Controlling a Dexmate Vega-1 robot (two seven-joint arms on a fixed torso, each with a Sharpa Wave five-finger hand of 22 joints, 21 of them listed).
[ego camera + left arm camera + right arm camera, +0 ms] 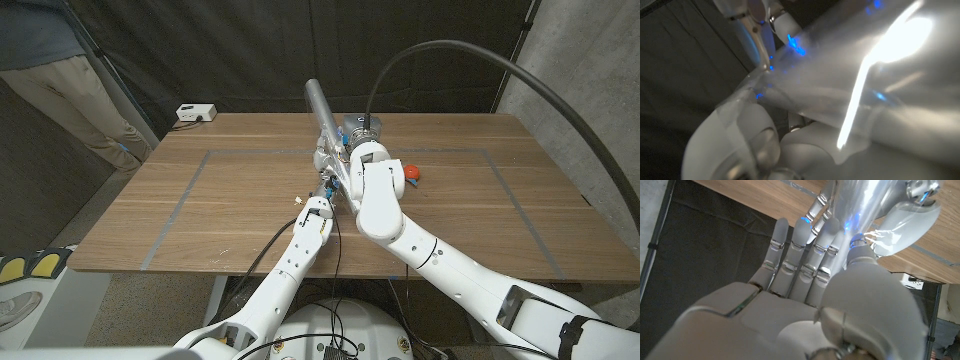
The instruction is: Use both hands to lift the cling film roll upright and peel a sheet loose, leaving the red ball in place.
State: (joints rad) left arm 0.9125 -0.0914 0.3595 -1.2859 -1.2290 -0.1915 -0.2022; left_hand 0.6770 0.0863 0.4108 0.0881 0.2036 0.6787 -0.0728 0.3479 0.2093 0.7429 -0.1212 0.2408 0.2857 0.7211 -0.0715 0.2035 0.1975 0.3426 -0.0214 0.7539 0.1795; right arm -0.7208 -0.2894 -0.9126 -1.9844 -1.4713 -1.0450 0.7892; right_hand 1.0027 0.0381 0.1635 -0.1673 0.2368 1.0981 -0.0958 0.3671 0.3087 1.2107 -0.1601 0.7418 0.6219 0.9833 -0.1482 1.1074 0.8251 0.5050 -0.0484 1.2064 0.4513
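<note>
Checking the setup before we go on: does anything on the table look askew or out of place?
The cling film roll leans at a slant instead of standing upright, gripped by the left robot hand with the right robot hand beside it. The red ball sits on the table undisturbed.

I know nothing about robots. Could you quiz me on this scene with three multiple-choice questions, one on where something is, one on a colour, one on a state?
1. Where is the ball?
A. On the table, on the right arm's side of the roll
B. On the floor
C. In the left hand

2. What colour is the ball?
A. Blue
B. Red
C. Green

3. How is the roll now?
A. Lying flat, untouched
B. Raised off the table on a slant, with both hands at it
C. Standing alone on its end

Answers:
1 A: it lies on the table beside the right hand.
2 B: it shows red.
3 B: the left hand grips it, the right hand is beside it.
</note>
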